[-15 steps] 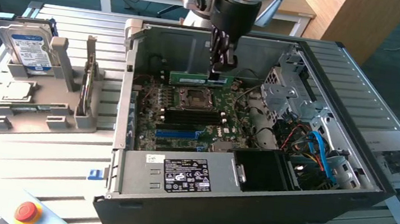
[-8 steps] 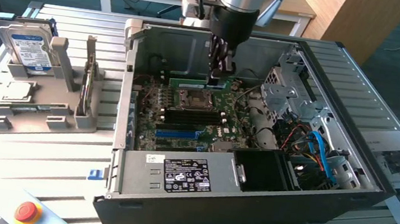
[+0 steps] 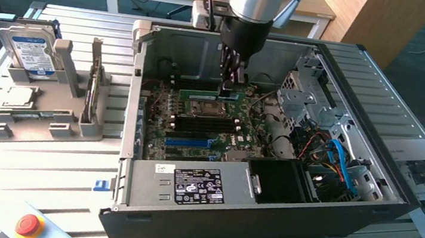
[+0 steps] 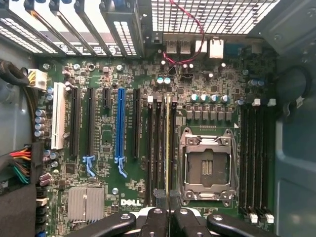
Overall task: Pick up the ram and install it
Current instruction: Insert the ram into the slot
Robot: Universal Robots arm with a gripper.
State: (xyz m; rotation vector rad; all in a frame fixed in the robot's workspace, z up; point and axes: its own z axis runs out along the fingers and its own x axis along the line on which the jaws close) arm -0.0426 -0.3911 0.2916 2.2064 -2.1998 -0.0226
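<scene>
Ram edge-on, seemingly along memory slots

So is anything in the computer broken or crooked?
Nothing looks broken or spilled. One odd thing: the square socket in the middle of the green board looks empty, with no chip in it. The gripper holds the ram lined up straight with the slots.

The worktop is lit brightly, with pale glare across its slats. The case interior is left in soft shadow. In the wrist view, the grille is washed out white.
</scene>
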